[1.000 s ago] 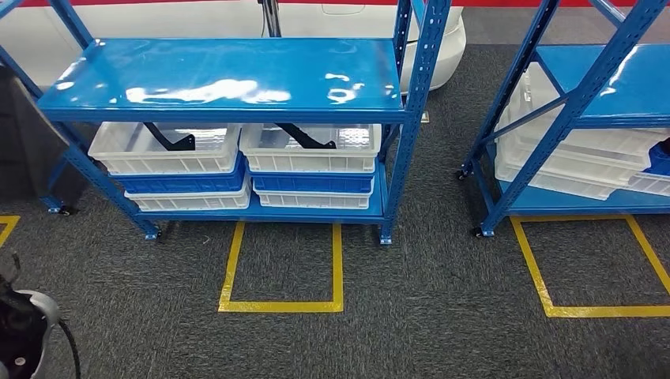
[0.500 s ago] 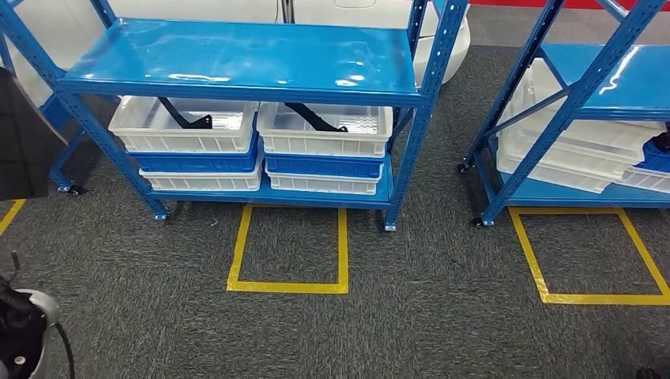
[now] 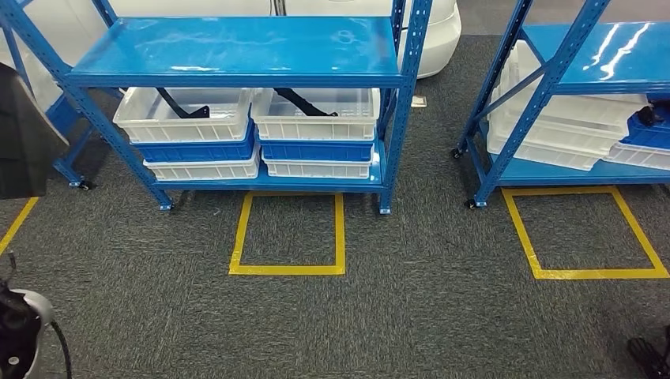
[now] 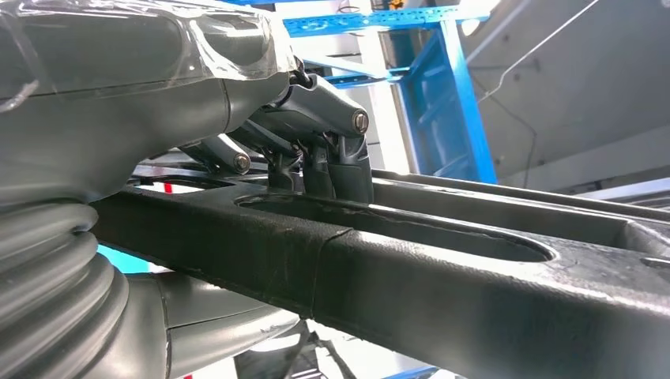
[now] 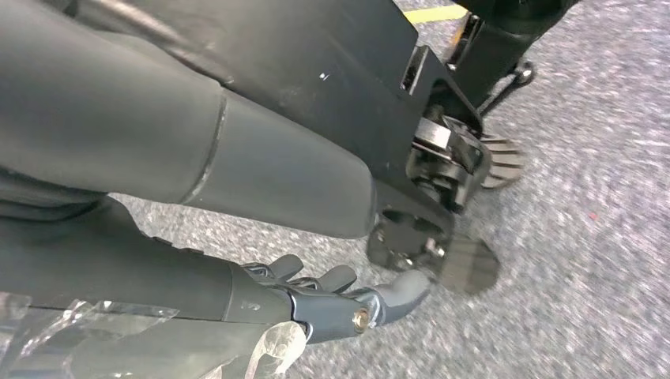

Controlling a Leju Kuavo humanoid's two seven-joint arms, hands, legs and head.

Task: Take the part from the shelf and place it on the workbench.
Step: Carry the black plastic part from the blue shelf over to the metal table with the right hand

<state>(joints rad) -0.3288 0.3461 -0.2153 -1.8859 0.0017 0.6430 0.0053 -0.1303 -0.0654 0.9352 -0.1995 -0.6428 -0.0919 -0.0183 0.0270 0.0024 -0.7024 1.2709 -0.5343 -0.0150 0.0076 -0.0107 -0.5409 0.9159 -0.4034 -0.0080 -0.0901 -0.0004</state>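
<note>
Probably a warehouse: blue racks (image 3: pixel 237 59), stacked bins (image 3: pixel 316 130).

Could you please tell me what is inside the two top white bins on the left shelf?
Each top white bin holds a black part leaning against its wall. The shelf board above covers the bins' rear, so anything farther back is hidden.

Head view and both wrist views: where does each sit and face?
Head view: high on the body, facing forward and down at the blue shelf and grey carpet; left arm at lower left.
Left wrist view: behind the left robot hand, which grips a black part; blue shelf frame beyond.
Right wrist view: behind the hanging right robot hand, facing the floor.
Shared: head and right wrist views show carpet, yellow tape.
</note>
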